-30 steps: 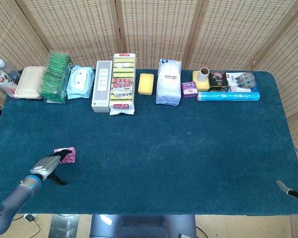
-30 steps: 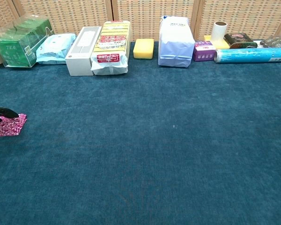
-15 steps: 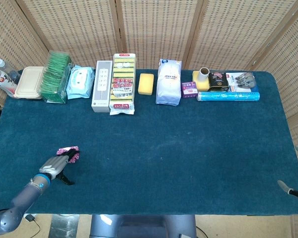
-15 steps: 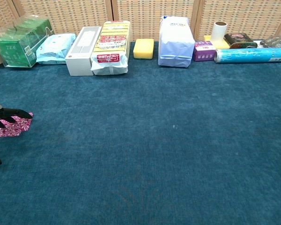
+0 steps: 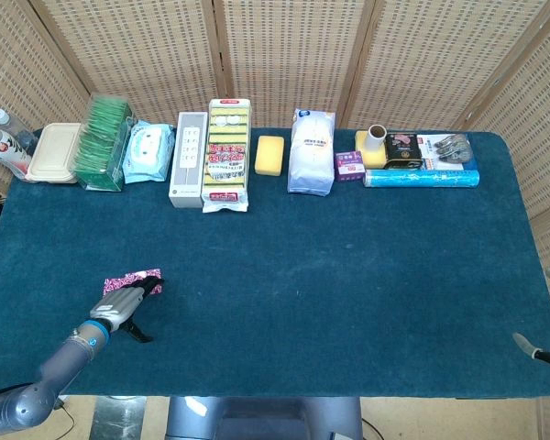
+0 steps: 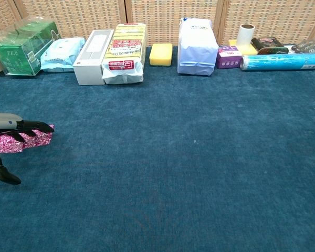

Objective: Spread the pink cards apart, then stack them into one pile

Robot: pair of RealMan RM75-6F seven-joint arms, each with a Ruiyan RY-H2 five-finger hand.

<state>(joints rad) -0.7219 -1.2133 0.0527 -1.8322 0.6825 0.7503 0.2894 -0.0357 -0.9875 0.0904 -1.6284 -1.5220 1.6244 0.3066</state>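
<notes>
— What is at the left edge?
— The left hand rests on the pink cards, its fingers lying across their top.
— And behind?
— A yellow sponge beside a white bag.

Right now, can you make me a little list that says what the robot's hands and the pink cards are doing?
Cards: a partly spread pink pile, near the table's left front.
Left hand: fingers rest on top of the cards, thumb down on the cloth beside them.
Right hand: at the table's right edge, mostly out of view, touching nothing I can see.
Spread out yet: partly.
Back row: boxes, bags, a yellow sponge.
</notes>
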